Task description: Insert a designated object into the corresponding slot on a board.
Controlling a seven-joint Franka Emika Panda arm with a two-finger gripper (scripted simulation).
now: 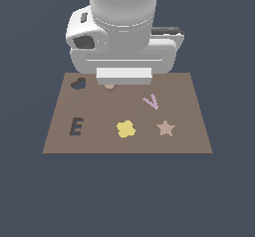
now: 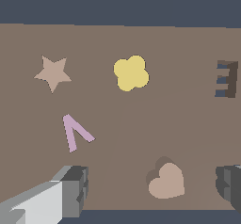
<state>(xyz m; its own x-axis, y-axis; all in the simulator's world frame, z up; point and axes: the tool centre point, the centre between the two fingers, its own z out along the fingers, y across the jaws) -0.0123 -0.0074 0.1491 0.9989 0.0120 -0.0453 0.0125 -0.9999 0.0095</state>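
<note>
Between the spread fingers (image 2: 70, 190) of the open tool (image 2: 153, 190): pinkish heart piece (image 2: 166, 181), flat on the brown board (image 1: 184, 136), seemingly untouched. Well apart, toward the exterior view's left: navy heart slot (image 1: 78, 84). Nearer the camera: E recess (image 1: 75, 126), yellow blob (image 1: 126, 128), star (image 1: 165, 128).

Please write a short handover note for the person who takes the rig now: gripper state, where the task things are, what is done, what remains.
Gripper: open, holding nothing, fingers either side of the heart piece.
Heart piece: lies flat on the board, mostly hidden under the hand in the exterior view.
Heart slot: empty, toward the exterior view's left of the piece.
Done: gripper positioned over the piece.
Left: grasp, carry to the slot, insert.
</note>
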